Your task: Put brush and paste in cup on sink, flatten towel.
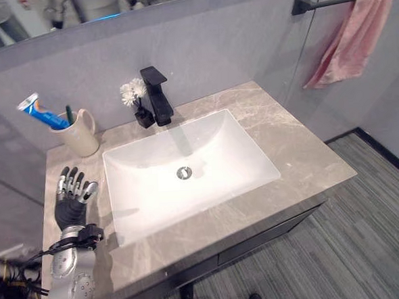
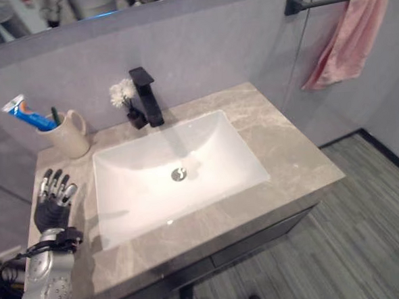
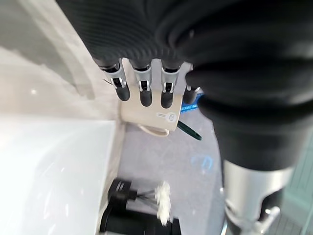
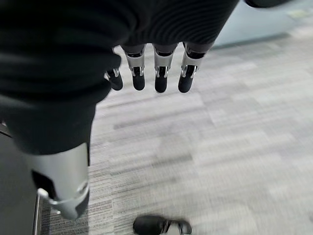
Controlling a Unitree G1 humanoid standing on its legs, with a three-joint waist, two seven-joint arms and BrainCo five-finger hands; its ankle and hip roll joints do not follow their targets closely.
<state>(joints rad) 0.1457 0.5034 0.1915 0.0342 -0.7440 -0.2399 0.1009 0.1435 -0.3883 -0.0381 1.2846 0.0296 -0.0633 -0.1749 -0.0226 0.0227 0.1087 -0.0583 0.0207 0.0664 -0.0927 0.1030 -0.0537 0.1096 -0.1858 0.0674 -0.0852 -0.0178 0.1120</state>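
Left eye view: brush (image 1: 69,114) and paste (image 1: 43,111) already in cup (image 1: 79,134); bunched towel (image 1: 350,36) hangs far right, well apart from left hand (image 1: 71,195), fingers straight and empty; right hand (image 4: 155,73) fingers straight, empty, over floor.

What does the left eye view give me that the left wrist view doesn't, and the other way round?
Left eye view alone: the pink towel bunched on its black bar, and the sink's drain. Left wrist view alone: a close look along the left hand, fingers straight and holding nothing. Both: the cream cup with toothpaste and brush inside, the black faucet, the white flowers.
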